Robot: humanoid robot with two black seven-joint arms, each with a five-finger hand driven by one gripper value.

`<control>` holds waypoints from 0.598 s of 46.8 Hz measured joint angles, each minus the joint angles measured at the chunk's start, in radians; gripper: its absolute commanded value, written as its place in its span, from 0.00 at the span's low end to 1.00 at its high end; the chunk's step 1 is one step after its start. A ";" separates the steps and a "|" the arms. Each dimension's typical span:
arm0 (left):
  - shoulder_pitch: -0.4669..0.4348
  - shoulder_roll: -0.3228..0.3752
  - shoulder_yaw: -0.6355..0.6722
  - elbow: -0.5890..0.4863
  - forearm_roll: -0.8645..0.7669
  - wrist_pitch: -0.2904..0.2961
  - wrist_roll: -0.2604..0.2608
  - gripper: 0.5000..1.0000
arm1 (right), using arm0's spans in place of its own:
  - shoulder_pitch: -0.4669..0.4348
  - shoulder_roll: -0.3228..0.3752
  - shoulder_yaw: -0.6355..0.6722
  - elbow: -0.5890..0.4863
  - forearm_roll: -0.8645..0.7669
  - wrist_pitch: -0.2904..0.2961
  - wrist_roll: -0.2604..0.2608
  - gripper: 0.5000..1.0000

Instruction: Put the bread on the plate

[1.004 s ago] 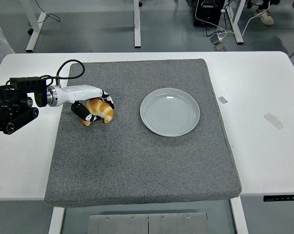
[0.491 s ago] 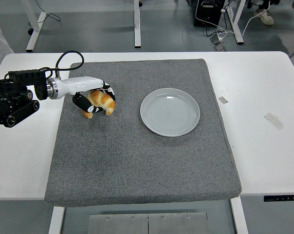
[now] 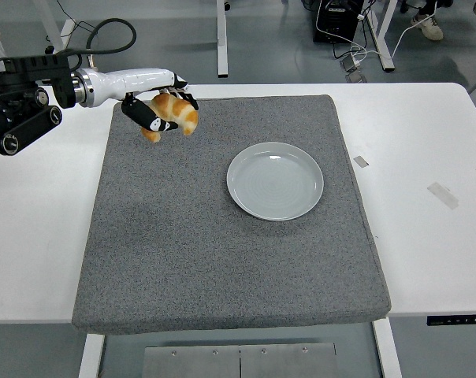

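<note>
1. Bread (image 3: 173,113): golden-brown croissant-shaped roll, sits inside the grasp of the left hand (image 3: 156,102), raised above the far-left part of the grey mat (image 3: 222,260). No contact with the mat visible.
2. Left hand: fingers curled around the bread; dark fingers (image 3: 147,117) wrap under and across its left side, the white back of the hand lies above it. The roll's right end sticks out past the fingers.
3. Left arm enters from the left edge, black forearm over the white table (image 3: 427,236), white wrist section reaching in toward the mat's far-left corner.
4. Plate (image 3: 275,180): pale grey-white, round, lies flat on the mat, right of centre, well apart from the bread, to its right and nearer the camera. Nothing on it.
5. Two small tape scraps (image 3: 443,194) on the bare table right of the mat.
</note>
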 measured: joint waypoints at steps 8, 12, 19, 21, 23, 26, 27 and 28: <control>-0.082 -0.001 0.000 0.000 -0.023 -0.041 0.000 0.04 | 0.001 0.000 -0.001 0.000 0.000 0.000 0.000 1.00; -0.122 -0.003 -0.001 0.000 -0.029 -0.059 0.000 0.04 | 0.004 0.000 0.000 0.000 0.000 0.000 0.000 1.00; -0.177 -0.022 0.006 0.001 -0.037 -0.072 0.000 0.04 | 0.007 0.000 0.000 0.000 0.000 0.000 -0.001 1.00; -0.188 -0.044 0.008 0.002 -0.037 -0.072 0.000 0.04 | 0.008 0.000 0.000 0.000 0.000 0.000 -0.001 1.00; -0.196 -0.064 0.009 0.002 -0.037 -0.072 0.000 0.04 | 0.008 0.000 0.000 0.000 0.000 0.000 -0.001 1.00; -0.206 -0.091 0.009 0.002 -0.037 -0.069 0.000 0.04 | 0.008 0.000 0.000 0.000 0.000 0.000 -0.001 1.00; -0.209 -0.100 0.009 0.002 -0.037 -0.068 0.000 0.04 | 0.008 0.000 0.000 0.000 0.000 0.000 -0.001 1.00; -0.212 -0.111 0.009 0.002 -0.037 -0.066 0.000 0.04 | 0.007 0.000 0.000 0.000 0.000 0.000 -0.001 1.00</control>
